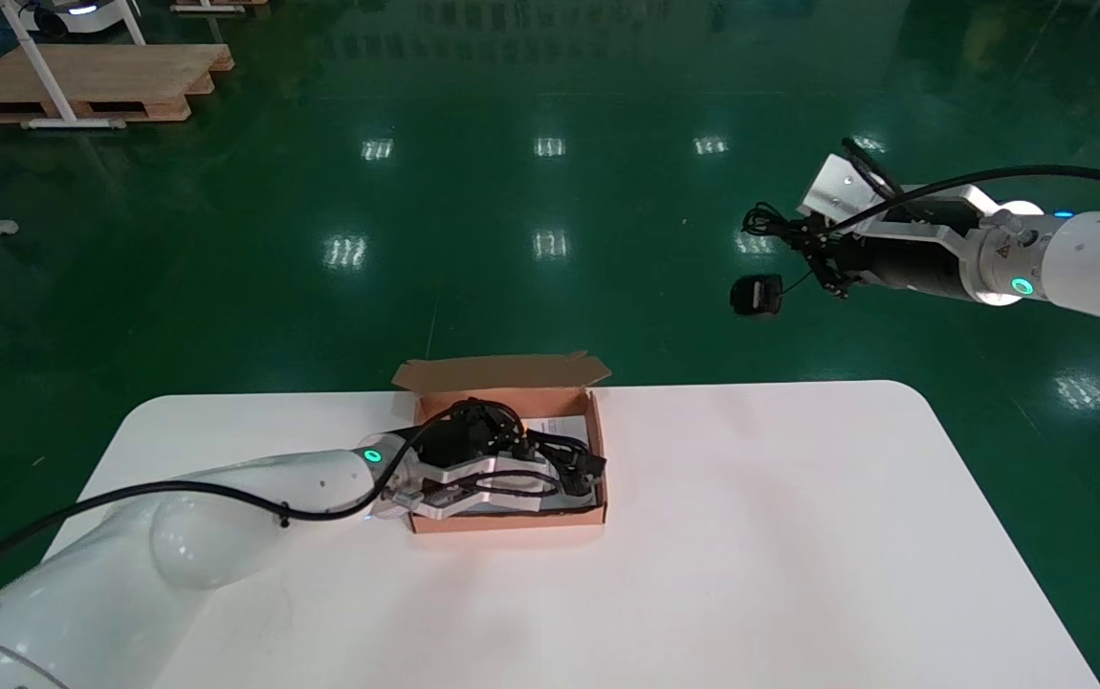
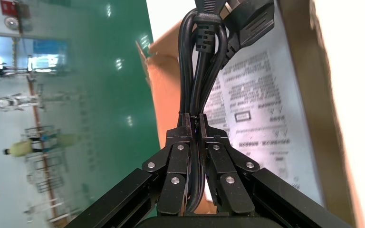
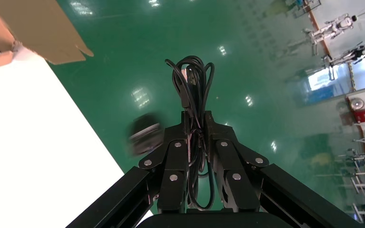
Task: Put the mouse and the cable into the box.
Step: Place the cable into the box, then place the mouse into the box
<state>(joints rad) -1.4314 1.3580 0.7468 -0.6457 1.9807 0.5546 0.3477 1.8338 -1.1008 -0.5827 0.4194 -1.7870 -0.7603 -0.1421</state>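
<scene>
An open cardboard box (image 1: 512, 522) sits on the white table (image 1: 751, 536). My left gripper (image 1: 567, 476) reaches into it, shut on a bundled black power cable (image 1: 577, 457). From the left wrist, the gripper (image 2: 196, 118) pinches the cable (image 2: 202, 57) above a printed leaflet (image 2: 252, 109) on the box floor. My right gripper (image 1: 813, 251) is raised beyond the table's far right edge, shut on the coiled mouse cord (image 1: 768, 222). The black mouse (image 1: 757, 295) dangles below it. From the right wrist, the gripper (image 3: 196, 116) clamps the cord (image 3: 192, 80), and the mouse (image 3: 145, 135) shows blurred.
The box's back flap (image 1: 502, 371) stands open at the far side; its side wall (image 2: 323, 118) runs beside the cable. Green floor shows behind the hanging mouse. Green floor surrounds the table, with a wooden pallet (image 1: 81, 81) far left.
</scene>
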